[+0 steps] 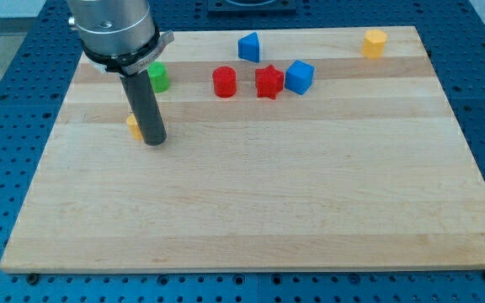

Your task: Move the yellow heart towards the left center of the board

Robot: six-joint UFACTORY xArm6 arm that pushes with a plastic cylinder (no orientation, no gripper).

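A yellow block point(132, 126), mostly hidden behind my rod so its shape cannot be made out, lies near the view's left side of the wooden board point(251, 210). My tip point(155, 141) rests on the board right against that block's right side, touching or nearly touching it. A second yellow block point(375, 42), hexagon-like, sits at the view's top right corner.
A green block point(158, 77) lies just above my rod. A red cylinder point(224, 82), a red star point(268, 82) and a blue cube point(299, 77) stand in a row at the top middle. A blue wedge-like block point(249, 47) is above them.
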